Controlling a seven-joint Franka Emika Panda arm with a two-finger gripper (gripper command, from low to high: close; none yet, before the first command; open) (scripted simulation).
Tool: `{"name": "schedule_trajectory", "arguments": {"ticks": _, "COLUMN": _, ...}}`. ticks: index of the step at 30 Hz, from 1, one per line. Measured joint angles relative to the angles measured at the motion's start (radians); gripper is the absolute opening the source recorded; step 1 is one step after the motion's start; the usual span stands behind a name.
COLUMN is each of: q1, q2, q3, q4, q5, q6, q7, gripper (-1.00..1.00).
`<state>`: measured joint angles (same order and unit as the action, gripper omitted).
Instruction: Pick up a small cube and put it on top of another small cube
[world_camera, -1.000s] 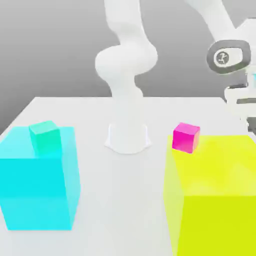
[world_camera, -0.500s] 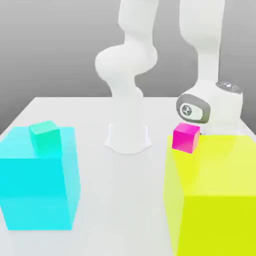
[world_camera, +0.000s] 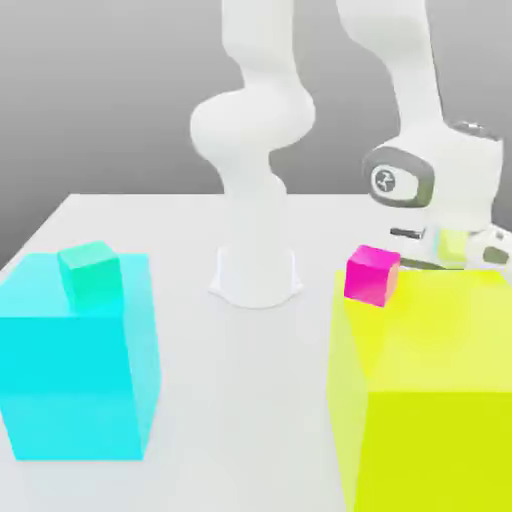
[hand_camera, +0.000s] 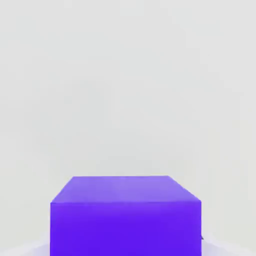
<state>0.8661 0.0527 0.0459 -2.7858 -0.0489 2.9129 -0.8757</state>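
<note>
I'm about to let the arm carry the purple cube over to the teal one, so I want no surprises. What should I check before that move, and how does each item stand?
1. Purple cube sits close under the hand camera, square and level: ok.
2. Gripper shut on the purple cube: likely, but contact cannot be seen: cannot tell.
3. Teal cube rests upright on the cyan block, top bare: ok.
4. Magenta cube stands close beside the arm's wrist: not ok, a lift could brush it.
5. Yellow block hides the space below the hand: cannot tell.

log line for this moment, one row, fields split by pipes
phase: lift | gripper: shut on violet cube | position: behind yellow block | target: teal cube on cyan block, untouched
</note>
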Motion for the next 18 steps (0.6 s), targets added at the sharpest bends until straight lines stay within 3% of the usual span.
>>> {"name": "schedule_trajectory", "arguments": {"ticks": 11, "q1": 0.086, "q2": 0.135, "q3": -0.092, "q4": 0.272, "q5": -0.098, "q6": 0.063, "q7": 0.375, "gripper": -1.00}}
{"name": "schedule_trajectory", "arguments": {"ticks": 18, "q1": 0.117, "q2": 0.136, "q3": -0.303, "q4": 0.439, "q5": -0.218, "q6": -0.023, "q7": 0.680, "gripper": -1.00}}
